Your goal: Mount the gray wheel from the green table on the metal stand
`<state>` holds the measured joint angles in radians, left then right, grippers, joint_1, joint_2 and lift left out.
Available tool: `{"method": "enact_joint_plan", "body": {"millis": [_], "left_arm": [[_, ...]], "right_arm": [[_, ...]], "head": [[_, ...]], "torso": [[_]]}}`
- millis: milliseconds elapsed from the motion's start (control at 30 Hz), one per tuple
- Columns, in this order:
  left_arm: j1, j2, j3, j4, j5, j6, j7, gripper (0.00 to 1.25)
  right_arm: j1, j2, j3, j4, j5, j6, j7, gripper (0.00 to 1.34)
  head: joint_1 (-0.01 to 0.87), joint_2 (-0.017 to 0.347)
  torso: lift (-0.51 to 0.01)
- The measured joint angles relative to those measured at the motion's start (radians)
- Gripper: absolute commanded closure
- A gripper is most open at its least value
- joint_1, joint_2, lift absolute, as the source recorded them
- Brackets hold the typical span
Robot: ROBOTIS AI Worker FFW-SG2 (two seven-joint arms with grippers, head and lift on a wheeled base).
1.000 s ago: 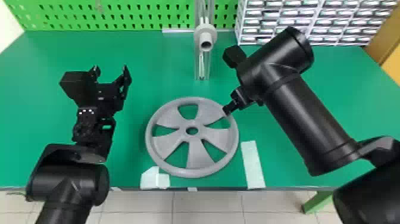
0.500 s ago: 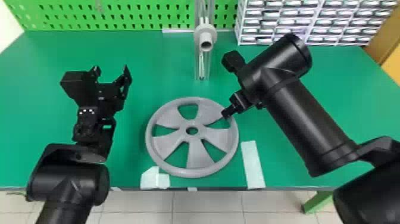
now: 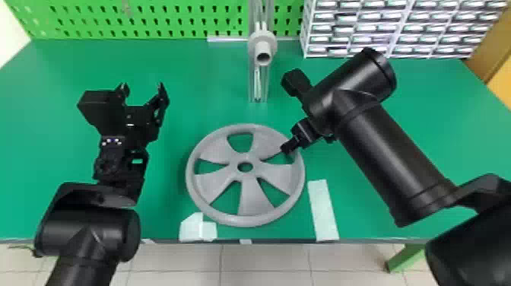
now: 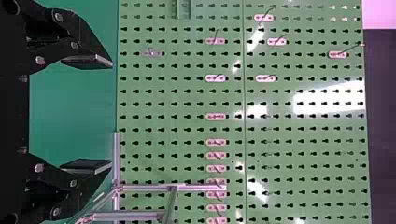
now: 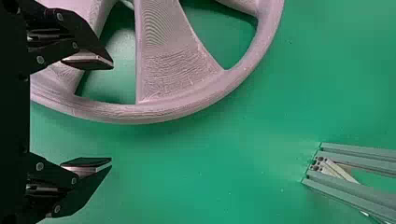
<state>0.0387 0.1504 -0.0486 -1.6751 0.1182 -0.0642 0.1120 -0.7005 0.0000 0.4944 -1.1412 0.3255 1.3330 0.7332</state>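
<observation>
The wheel (image 3: 247, 177) lies flat, near; the right gripper (image 5: 112, 113), fingers spread at its right side, could drop it from a shallow bite. The left gripper (image 3: 142, 86) (also spread) hangs left. Farther, poor aim could miss the stand (image 3: 262, 42).

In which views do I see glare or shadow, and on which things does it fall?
Left wrist view: white glare patches on the perforated green board; right wrist view: a soft shadow on the table, along the rim of the wheel; head view: a faint, pale sheen on the table beyond the wheel.
</observation>
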Motion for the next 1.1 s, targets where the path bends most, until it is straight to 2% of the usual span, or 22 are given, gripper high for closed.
{"method": "enact_joint_plan", "body": {"millis": [1100], "left_arm": [[0.001, 0.000, 0.002, 0.000, 0.000, 0.000, 0.000, 0.49]], "right_arm": [[0.004, 0.000, -0.023, 0.047, 0.001, -0.008, -0.009, 0.52]], "head": [[0.867, 0.052]], "torso": [[-0.100]]}}
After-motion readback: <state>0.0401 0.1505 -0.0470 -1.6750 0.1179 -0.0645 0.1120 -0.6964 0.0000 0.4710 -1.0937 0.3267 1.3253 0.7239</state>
